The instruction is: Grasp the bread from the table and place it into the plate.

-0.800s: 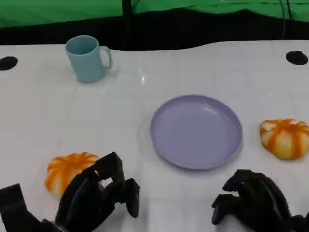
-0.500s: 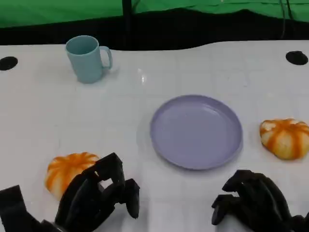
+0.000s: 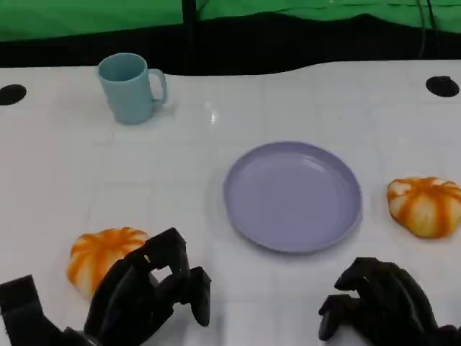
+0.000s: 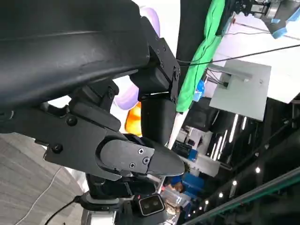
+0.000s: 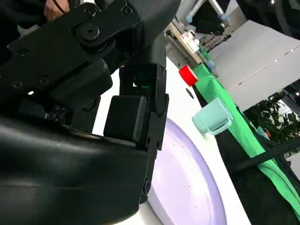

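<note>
White tabletop (image 3: 216, 94) with green backdrop (image 3: 86, 14) behind a black strip.
Left to right: bread (image 3: 97, 256) lay near the left hand (image 3: 148, 292), fingers curled, holding nothing; blue mug (image 3: 130, 86) stood far back; lilac plate (image 3: 292, 194) sat centre; right hand (image 3: 382, 303) was curled, empty; second bread (image 3: 426, 207) lay at right.

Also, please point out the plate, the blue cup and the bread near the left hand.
plate (image 3: 248, 173): head view, bare surface left of its centre.
blue cup (image 3: 128, 92): head view, middle of its side wall.
bread (image 3: 97, 252): head view, its orange top, beside the left hand (image 3: 148, 292).
</note>
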Tool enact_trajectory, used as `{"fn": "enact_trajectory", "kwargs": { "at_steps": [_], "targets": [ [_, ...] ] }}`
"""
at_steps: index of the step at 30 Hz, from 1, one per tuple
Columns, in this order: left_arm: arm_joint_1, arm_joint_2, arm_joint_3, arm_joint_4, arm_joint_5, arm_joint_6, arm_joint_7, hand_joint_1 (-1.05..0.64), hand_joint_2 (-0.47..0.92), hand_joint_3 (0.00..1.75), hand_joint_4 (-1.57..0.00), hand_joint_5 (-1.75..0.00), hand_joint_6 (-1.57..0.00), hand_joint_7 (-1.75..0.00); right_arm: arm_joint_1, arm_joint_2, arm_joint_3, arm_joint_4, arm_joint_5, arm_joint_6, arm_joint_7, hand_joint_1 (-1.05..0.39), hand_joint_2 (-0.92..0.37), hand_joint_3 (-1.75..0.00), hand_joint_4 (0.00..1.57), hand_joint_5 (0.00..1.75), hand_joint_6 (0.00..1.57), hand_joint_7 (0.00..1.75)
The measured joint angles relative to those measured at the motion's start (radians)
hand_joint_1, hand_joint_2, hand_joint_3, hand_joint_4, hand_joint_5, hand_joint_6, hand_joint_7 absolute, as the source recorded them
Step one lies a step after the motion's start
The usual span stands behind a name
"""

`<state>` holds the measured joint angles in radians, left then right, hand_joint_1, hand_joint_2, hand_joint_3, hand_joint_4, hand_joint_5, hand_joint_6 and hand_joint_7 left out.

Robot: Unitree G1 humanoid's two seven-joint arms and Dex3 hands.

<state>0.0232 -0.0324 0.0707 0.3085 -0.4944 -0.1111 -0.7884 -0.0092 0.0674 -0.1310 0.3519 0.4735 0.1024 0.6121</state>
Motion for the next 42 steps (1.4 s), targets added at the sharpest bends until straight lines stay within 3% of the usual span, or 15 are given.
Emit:
{"fn": "enact_trajectory", "kwargs": {
  "at_steps": [3, 5, 10, 12, 15, 22, 27, 30, 35, 37, 42],
  "targets": [
    [0.000, 0.001, 0.000, 0.000, 0.017, -0.004, 0.005, -0.70, 0.92, 0.21, -0.78, -1.75, -0.56, -1.71, 0.000, 0.000, 0.000, 0.005, 0.000, -0.001, 0.000, -1.05, -0.72, 0.00, 1.57, 0.74, 1.57, 0.38],
    [0.000, 0.004, 0.000, -0.002, 0.028, -0.021, 0.005, -0.72, 0.92, 0.23, -0.69, -1.75, -0.52, -1.59, 0.000, 0.000, 0.001, 0.005, -0.001, -0.006, 0.003, -1.05, -0.72, 0.00, 1.57, 0.74, 1.57, 0.38],
    [0.000, 0.023, 0.001, -0.013, 0.052, -0.072, 0.003, -0.75, 0.92, 0.20, -0.53, -1.54, -0.65, -0.82, 0.008, 0.001, 0.005, -0.002, -0.001, -0.012, 0.006, -1.05, -0.72, 0.00, 1.57, 0.75, 1.57, 0.38],
    [0.000, 0.039, 0.002, -0.029, 0.053, -0.076, 0.000, -0.74, 0.92, 0.22, -0.50, -1.42, -0.63, -0.61, 0.011, 0.001, 0.006, -0.006, -0.001, -0.012, 0.006, -1.05, -0.73, 0.00, 1.57, 0.74, 1.57, 0.37],
    [-0.003, 0.080, 0.002, -0.079, 0.095, -0.099, 0.010, -0.72, 0.92, 0.24, -0.50, -1.28, -0.61, -0.46, 0.013, 0.002, 0.007, -0.009, -0.001, -0.012, 0.006, -1.05, -0.72, 0.00, 1.57, 0.74, 1.57, 0.37],
    [-0.010, 0.153, 0.003, -0.146, 0.199, -0.159, 0.074, -0.69, 0.92, 0.24, -0.48, -0.97, -0.57, -0.23, 0.015, 0.005, 0.007, -0.026, 0.000, -0.006, 0.004, -1.05, -0.73, -0.01, 1.57, 0.74, 1.57, 0.36],
    [-0.009, 0.293, -0.004, -0.284, 0.386, -0.127, 0.145, -0.69, 0.92, 0.16, -0.39, -0.78, -0.54, -0.11, 0.018, 0.005, 0.007, -0.035, 0.000, -0.005, 0.001, -1.05, -0.73, 0.00, 1.57, 0.74, 1.57, 0.37],
    [-0.002, 0.368, -0.004, -0.373, 0.541, -0.120, 0.213, -0.66, 0.92, 0.12, -0.45, -0.57, -0.56, -0.03, 0.019, 0.005, 0.008, -0.042, 0.000, 0.001, -0.004, -1.05, -0.74, -0.01, 1.57, 0.75, 1.57, 0.37],
    [0.006, 0.432, -0.001, -0.456, 0.666, -0.114, 0.292, -0.65, 0.92, 0.11, -0.47, -0.51, -0.56, -0.01, 0.018, 0.005, 0.010, -0.043, -0.001, 0.001, -0.005, -1.04, -0.74, -0.01, 1.57, 0.75, 1.57, 0.38],
    [0.019, 0.447, -0.004, -0.481, 0.723, -0.101, 0.303, -0.70, 0.92, 0.15, -0.49, -0.30, -0.45, -0.01, 0.017, 0.007, 0.011, -0.043, -0.001, 0.002, -0.006, -1.05, -0.72, 0.00, 1.57, 0.75, 1.57, 0.38],
    [0.038, 0.587, -0.006, -0.660, 1.077, -0.003, 0.309, -0.68, 0.92, 0.08, -0.50, -0.15, -0.38, 0.00, 0.017, 0.015, 0.010, -0.043, -0.001, 0.007, -0.015, -1.05, -0.73, -0.01, 1.56, 0.75, 1.57, 0.37]
  ]
}}
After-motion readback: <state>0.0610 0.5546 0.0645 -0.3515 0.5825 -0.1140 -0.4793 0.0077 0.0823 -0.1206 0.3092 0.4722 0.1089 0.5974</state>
